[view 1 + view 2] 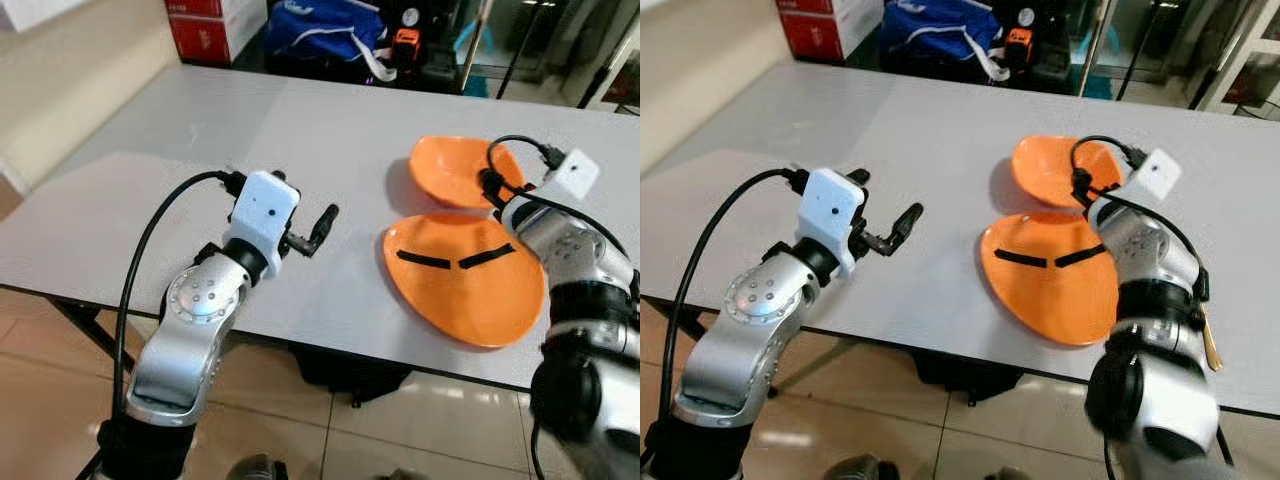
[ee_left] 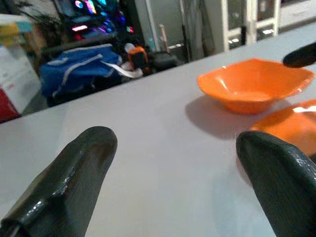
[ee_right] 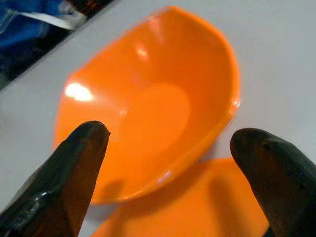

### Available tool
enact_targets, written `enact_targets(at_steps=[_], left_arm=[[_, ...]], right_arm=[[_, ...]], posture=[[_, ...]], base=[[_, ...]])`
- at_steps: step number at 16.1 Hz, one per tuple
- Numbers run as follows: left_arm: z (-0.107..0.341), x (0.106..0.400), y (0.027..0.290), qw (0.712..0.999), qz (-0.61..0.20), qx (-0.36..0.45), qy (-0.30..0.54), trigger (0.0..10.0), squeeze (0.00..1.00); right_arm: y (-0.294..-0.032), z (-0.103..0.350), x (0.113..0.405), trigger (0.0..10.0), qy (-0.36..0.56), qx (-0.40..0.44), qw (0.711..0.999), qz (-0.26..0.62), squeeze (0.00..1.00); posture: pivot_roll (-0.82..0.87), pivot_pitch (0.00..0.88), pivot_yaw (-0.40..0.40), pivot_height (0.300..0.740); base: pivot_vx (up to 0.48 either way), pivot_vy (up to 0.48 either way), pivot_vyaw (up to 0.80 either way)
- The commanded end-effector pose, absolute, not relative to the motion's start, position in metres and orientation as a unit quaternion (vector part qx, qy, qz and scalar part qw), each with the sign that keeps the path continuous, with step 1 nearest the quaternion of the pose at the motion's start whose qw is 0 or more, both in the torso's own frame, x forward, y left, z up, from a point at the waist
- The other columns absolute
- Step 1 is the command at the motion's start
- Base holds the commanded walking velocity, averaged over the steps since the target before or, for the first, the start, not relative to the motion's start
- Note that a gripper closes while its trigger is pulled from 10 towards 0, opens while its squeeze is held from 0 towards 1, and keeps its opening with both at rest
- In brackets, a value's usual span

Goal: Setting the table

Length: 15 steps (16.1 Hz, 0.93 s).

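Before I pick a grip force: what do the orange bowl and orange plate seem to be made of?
The orange bowl looks like thin moulded plastic, possibly melamine: glossy, with bright highlights and a slightly wavy rim. The orange plate has the same uniform colour and a smoother sheen, likely the same material. The open right claw hovers over the bowl; neither can be confirmed by look alone.

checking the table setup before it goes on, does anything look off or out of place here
Nothing looks spilled or broken. The orange bowl sits upright just beyond the orange plate, both on the grey table. The right hand hovers open at the bowl's edge, the left hand open over bare tabletop.
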<state>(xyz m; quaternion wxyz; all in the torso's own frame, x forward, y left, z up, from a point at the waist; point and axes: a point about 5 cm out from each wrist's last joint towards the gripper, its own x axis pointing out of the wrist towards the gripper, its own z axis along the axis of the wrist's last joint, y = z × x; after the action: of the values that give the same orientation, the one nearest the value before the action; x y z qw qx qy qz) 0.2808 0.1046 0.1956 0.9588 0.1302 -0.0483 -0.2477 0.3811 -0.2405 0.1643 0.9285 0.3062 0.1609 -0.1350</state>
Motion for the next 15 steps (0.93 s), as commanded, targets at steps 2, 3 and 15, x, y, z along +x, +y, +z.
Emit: enact_targets(at_steps=[2, 3, 15], left_arm=[[0.199, 0.275, 0.102, 0.953, -0.27, 0.127, -0.049, 10.0, 0.0], [0.201, 0.27, 0.099, 0.947, -0.295, 0.116, -0.046, 10.0, 0.0], [0.198, 0.228, 0.086, 0.875, -0.47, 0.111, 0.008, 10.0, 0.0]], right_arm=[[-0.251, 0.172, 0.385, 10.0, 0.146, 0.326, 0.92, -0.161, 0.0], [-0.253, 0.174, 0.389, 10.0, 0.144, 0.338, 0.914, -0.171, 0.0], [-0.242, 0.162, 0.394, 2.1, 0.15, 0.428, 0.877, -0.158, 0.0]], posture=[[0.03, 0.15, -0.011, 0.74], [0.04, 0.152, -0.013, 0.74], [0.09, 0.146, -0.031, 0.74]], base=[[0.0, 0.0, 0.0], [0.0, 0.0, 0.0], [0.0, 0.0, 0.0]])
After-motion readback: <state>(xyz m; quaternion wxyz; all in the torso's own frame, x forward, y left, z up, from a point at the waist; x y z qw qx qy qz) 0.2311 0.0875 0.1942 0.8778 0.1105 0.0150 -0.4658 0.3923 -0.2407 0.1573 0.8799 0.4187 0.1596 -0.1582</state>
